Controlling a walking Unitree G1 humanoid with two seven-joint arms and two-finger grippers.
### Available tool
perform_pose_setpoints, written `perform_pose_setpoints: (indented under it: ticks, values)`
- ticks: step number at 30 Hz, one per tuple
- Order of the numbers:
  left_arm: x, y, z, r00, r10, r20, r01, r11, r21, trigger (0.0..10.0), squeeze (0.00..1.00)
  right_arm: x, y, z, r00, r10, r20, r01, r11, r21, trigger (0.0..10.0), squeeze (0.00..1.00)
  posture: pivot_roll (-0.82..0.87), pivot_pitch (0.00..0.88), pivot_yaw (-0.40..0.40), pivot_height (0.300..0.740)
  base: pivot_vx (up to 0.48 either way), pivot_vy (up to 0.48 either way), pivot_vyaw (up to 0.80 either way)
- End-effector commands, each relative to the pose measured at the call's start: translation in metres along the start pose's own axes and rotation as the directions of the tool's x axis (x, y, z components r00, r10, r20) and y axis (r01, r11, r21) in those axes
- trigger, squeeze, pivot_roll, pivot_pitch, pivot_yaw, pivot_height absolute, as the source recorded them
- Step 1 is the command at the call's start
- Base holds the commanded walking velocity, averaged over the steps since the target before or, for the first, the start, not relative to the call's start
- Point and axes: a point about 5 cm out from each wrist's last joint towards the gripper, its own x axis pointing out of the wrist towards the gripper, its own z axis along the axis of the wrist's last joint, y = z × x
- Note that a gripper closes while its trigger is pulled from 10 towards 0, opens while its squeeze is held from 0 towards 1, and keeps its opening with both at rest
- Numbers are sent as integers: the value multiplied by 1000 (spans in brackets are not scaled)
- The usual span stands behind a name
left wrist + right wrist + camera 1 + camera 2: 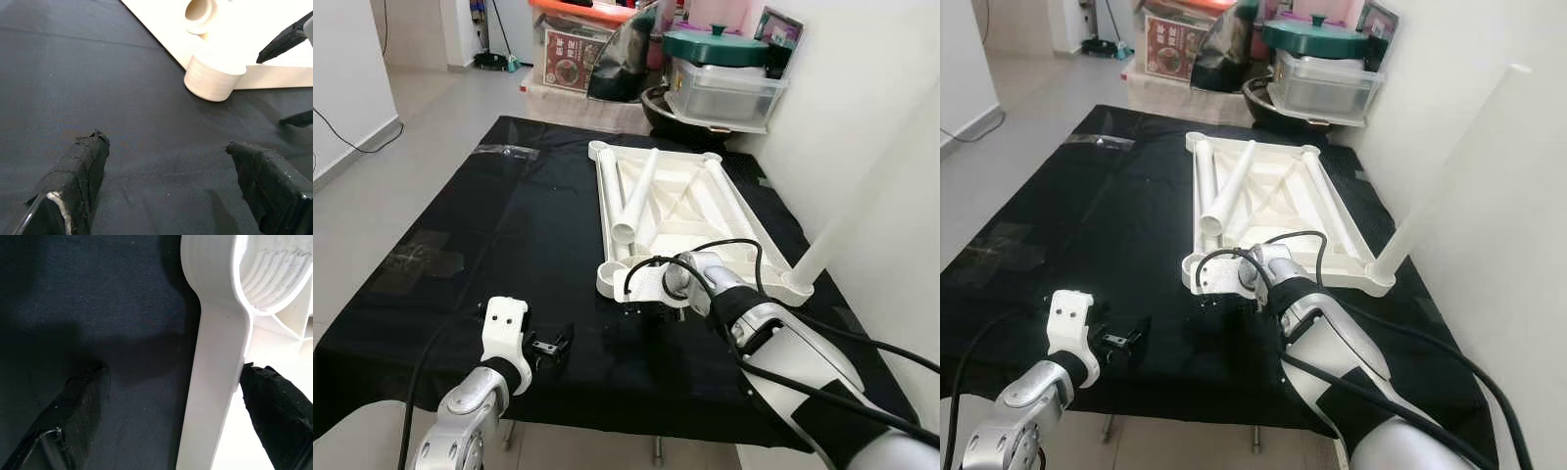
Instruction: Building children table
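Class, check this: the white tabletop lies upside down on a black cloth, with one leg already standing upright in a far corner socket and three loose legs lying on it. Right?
One error: the upright leg stands in a near corner socket of the tabletop, on the robot's right, as the left eye view shows. The black cloth and the three loose legs are right.

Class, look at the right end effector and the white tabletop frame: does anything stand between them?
Nothing visible does. The right end effector is open and already straddles the near rim of the white tabletop frame, one finger over the black cloth.

White walls [342,69], grey tiled floor [421,108]
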Motion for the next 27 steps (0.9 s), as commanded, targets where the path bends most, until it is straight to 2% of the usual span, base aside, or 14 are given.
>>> perform_pose_setpoints:
  ticks: [1, 12, 15, 16, 18, 19, 27]
  values:
    - [1, -5, -3, 1000, -6, -7, 6, 1000, -5, 10000, 0, 6, 13, -7, 997, 80, -22, -80, 997, 20, 10000, 0, 182, 0, -203, 740, 0, 0, 0]
    - [0, -5, -4, 1000, -3, -11, 2, 1000, -7, 10000, 0, 5, 11, -10, 997, 68, -27, -67, 997, 22, 10000, 0, 180, 0, -206, 740, 0, 0, 0]
    - [0, -5, -5, 1000, -5, -12, 5, 1000, -7, 10000, 0, 7, 16, -11, 995, 94, -24, -94, 996, 13, 10000, 0, 178, 0, -201, 740, 0, 0, 0]
    - [1, -5, -5, 1000, -6, -12, 6, 1000, -6, 10000, 0, 8, 17, -11, 994, 104, -18, -103, 995, 12, 1765, 0, 177, 0, -197, 740, 0, 0, 0]
    - [1, -5, -4, 1000, -6, -12, 6, 1000, -5, 10000, 0, 8, 17, -11, 994, 113, -11, -112, 994, 11, 1765, 0, 177, 0, -196, 740, 0, 0, 0]
    - [1, -4, -4, 1000, -7, -13, 7, 1000, -5, 10000, 0, 7, 17, -11, 993, 121, 0, -121, 992, 21, 0, 0, 177, 0, -193, 740, 0, 0, 0]
    - [2, -5, -4, 1000, -16, -14, 16, 1000, -2, 10000, 0, 1, 13, -11, 985, 171, 38, -172, 985, 9, 0, 0, 167, 0, -184, 740, 0, 0, 0]
